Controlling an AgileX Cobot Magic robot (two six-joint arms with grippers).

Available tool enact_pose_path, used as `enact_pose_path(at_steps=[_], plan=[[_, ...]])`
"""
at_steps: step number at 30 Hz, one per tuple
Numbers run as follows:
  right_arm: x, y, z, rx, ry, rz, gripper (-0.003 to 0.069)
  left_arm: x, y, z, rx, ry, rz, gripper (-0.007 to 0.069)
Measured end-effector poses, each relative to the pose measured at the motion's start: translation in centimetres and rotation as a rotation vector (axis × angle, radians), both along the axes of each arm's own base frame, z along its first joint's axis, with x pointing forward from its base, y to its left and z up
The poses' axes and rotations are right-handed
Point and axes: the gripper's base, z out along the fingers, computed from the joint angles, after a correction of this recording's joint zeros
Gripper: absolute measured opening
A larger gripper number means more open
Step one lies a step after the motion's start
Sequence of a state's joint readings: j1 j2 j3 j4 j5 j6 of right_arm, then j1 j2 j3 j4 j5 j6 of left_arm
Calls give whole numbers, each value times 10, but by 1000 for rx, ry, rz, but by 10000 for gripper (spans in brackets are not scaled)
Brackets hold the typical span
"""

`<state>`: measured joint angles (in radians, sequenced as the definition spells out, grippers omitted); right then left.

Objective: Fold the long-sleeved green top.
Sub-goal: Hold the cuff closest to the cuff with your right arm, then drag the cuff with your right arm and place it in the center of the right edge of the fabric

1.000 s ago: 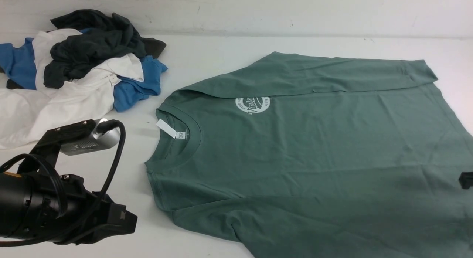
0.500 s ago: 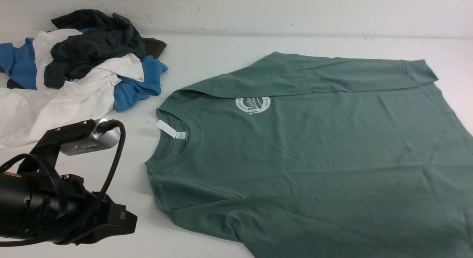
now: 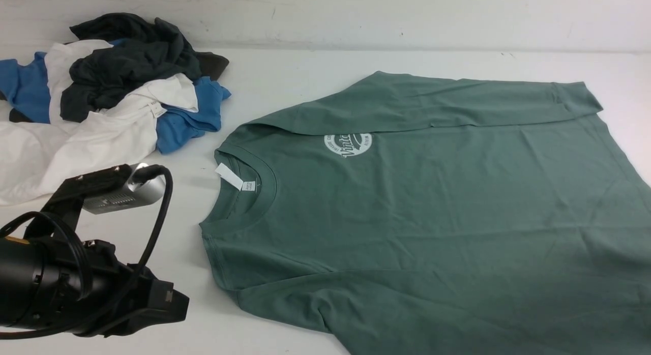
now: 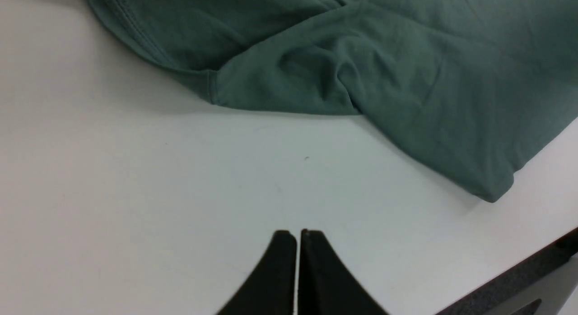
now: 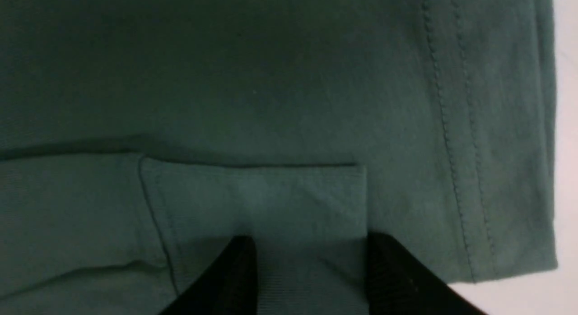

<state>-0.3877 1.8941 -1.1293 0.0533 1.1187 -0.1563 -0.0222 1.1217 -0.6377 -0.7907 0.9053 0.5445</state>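
While green top (image 3: pixel 432 207) lies flat | left jaws together | right jaws apart over ribbed cuff (image 5: pixel 271 202)

A bare white table (image 3: pixel 285 75) meets a scuffed white wall (image 3: pixel 356 14) behind.

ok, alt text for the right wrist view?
Right gripper, jaws apart, hangs over a sleeve cuff lying flat on the green top. The top's stitched hem runs beside a strip of white table.
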Motion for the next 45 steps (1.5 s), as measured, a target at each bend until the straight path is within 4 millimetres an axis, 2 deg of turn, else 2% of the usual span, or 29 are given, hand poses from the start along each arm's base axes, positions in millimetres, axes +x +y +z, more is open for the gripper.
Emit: enact_pose_path(at_steps=[10,12,16,17,18,22,29,34,38,41,45], plan=[[1,0,-1,9,-7,31,307,0,0,0,-1,0,0,-1],[1,1,-1,15,-9,38,276,0,0,0,-1,0,0,-1],[2,2,-1,34,-12,36,81,0,0,0,-2,0,1,-1],[1,3,0,35,-12,35,47,0,0,0,-2,0,1,-1],[1,3,1,34,-13,35,43,0,0,0,-2,0,1,-1],[-3,4,19,21,-35,27,32,0,0,0,-2,0,1,-1],[-14,9,83,-35,-179,-31,32,0,0,0,-2,0,1,-1],[7,8,138,-48,-403,-53,32,0,0,0,-2,0,1,-1],[32,10,164,-69,-542,-7,32,0,0,0,-1,-1,1,-1],[54,16,171,-86,-601,39,32,0,0,0,-1,-2,3,-1],[91,27,153,-105,-625,102,32,1,0,0,-1,-8,9,-1]])
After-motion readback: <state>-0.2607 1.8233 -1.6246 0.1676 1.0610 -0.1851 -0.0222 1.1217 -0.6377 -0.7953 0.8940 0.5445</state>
